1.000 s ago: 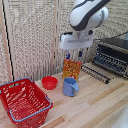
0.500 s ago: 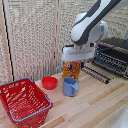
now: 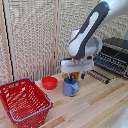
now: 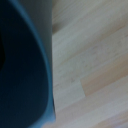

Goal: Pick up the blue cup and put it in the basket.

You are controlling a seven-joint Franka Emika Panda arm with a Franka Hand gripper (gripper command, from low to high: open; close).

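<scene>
Now arm bent over, gripper (image 3: pixel 73 78) atop blue mug (image 3: pixel 70 87) — fingers spread wide.

Blue mug (image 3: pixel 70 87) upright on bench (image 3: pixel 95 107), directly under tool (image 3: pixel 76 76). Red bowl (image 3: pixel 49 82) just beside mug; red basket (image 3: pixel 24 101) farther off, same side.

The arm (image 3: pixel 89 35) is bulky and white, with rounded links and dark grey bands at its joints. It ends in a white boxy gripper (image 3: pixel 75 76) with short dark fingers.
</scene>
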